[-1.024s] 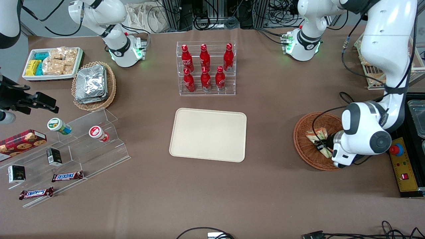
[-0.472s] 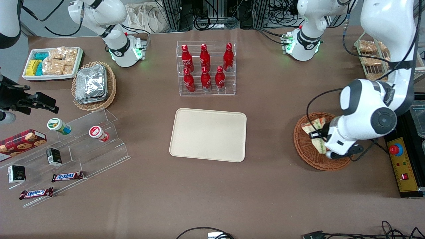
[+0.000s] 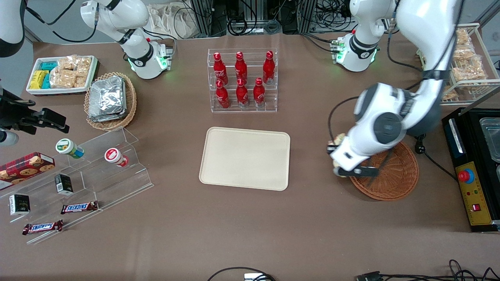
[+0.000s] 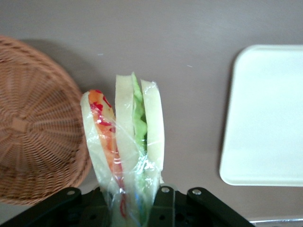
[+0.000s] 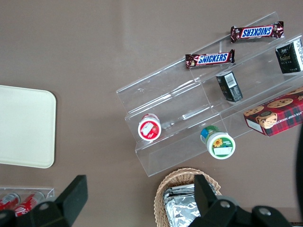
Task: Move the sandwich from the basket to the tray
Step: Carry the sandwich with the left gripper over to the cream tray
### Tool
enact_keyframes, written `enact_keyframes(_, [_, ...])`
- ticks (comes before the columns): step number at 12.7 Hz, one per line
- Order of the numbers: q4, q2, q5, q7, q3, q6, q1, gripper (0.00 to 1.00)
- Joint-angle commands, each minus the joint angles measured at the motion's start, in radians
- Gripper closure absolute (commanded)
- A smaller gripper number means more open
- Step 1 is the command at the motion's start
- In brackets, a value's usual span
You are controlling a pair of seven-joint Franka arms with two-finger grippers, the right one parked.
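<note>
My left gripper (image 3: 335,160) is shut on the sandwich (image 4: 125,142), a plastic-wrapped wedge of white bread with green and red-orange filling. It holds it above the bare table, between the round reddish-brown basket (image 3: 394,177) and the cream tray (image 3: 245,158). In the front view only a bit of the sandwich (image 3: 338,138) shows past the arm. In the left wrist view the basket (image 4: 33,123) looks empty and the tray (image 4: 265,113) lies apart from it, with brown table under the sandwich.
A clear rack of red bottles (image 3: 242,80) stands farther from the front camera than the tray. A clear stepped display with snacks (image 3: 90,171) and a tan basket of foil packs (image 3: 109,99) lie toward the parked arm's end. A wire rack (image 3: 465,62) stands near the working arm.
My gripper has lifted the sandwich out of the basket and carried it over the basket's rim toward the tray. The basket now shows empty.
</note>
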Motion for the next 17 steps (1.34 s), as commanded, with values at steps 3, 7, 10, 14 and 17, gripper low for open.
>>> enact_keyframes(3, [0.169, 0.160, 0.021, -0.016, 0.008, -0.003, -0.143, 0.87])
enact_keyframes(7, [0.283, 0.297, 0.020, -0.107, 0.008, -0.002, -0.230, 0.86])
enact_keyframes(10, [0.278, 0.354, 0.018, -0.125, 0.008, 0.075, -0.273, 0.86])
enact_keyframes(14, [0.280, 0.424, 0.020, -0.176, 0.007, 0.136, -0.309, 0.86])
enact_keyframes(17, [0.281, 0.447, 0.018, -0.134, 0.008, 0.140, -0.312, 0.51])
